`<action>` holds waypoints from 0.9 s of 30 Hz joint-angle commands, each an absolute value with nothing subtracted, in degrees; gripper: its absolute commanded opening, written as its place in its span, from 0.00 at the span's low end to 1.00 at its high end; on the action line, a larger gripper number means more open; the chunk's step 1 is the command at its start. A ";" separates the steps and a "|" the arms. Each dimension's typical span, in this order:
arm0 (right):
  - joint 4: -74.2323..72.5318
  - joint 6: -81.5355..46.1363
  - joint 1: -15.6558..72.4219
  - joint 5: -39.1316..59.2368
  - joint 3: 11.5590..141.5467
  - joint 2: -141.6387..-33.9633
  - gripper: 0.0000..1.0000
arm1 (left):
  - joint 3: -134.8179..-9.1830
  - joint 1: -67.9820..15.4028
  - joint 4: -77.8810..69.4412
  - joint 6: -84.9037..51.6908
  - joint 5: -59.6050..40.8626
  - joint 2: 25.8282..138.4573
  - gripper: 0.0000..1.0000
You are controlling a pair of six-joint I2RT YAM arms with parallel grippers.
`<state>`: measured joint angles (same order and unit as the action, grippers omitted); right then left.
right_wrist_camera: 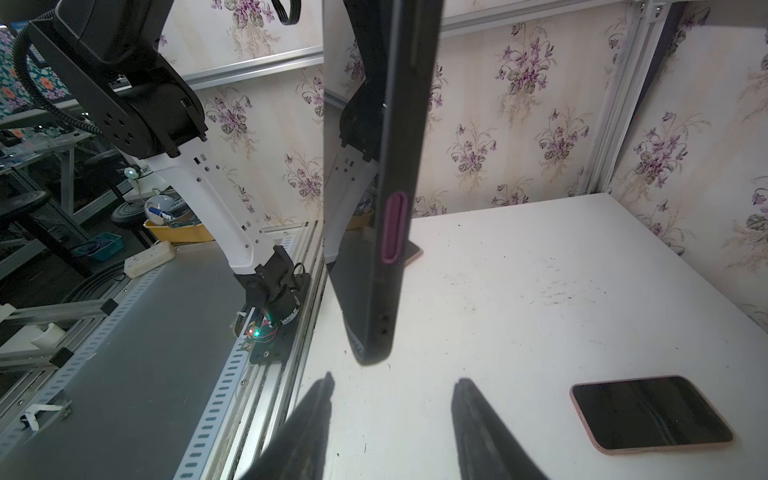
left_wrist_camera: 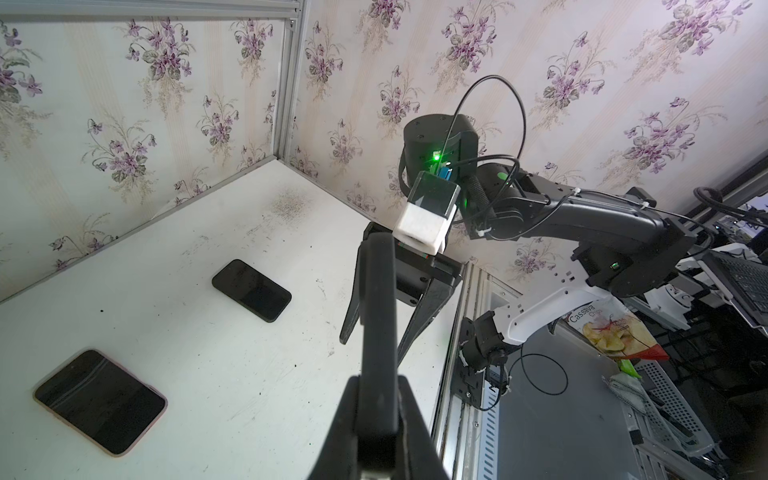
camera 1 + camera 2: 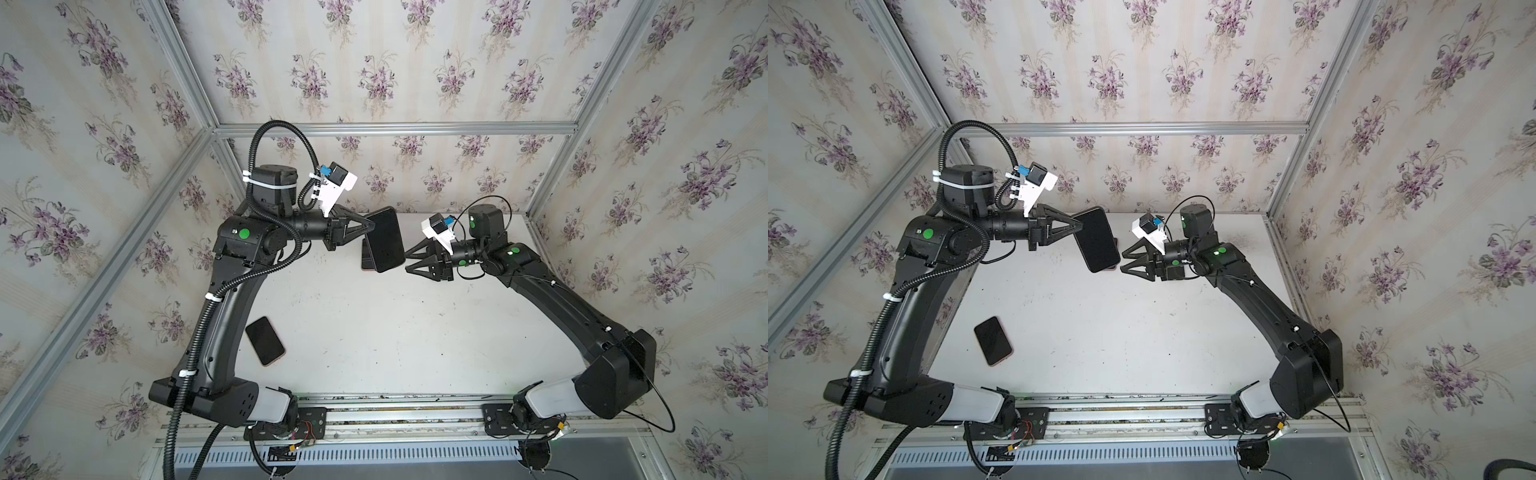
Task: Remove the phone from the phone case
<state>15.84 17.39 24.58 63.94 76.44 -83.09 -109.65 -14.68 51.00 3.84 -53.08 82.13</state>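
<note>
Currently the left gripper [image 3: 371, 227] is clamped on the left edge of the phone case [image 3: 386, 241], holding it in the air above the far middle of the table [image 3: 395, 332]. The phone [image 1: 351, 278] sits inside it. The right gripper [image 3: 407, 262] is empty with jaws apart, just right of the case's near end. The phone is likely light and rigid, with slippery glass. The case looks rubbery, with corners that should flex. Best hold is probably a pinch on the free near end, peeling the lip off a corner.
</note>
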 commanded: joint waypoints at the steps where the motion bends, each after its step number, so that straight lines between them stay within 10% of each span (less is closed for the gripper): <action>1: 14.43 17.16 24.63 65.47 77.50 -83.18 0.47 | -109.69 -14.77 49.13 5.17 -55.32 81.96 0.00; 27: 12.84 16.26 25.22 67.15 76.57 -83.67 0.21 | -110.73 -15.64 49.14 5.14 -54.76 83.18 0.00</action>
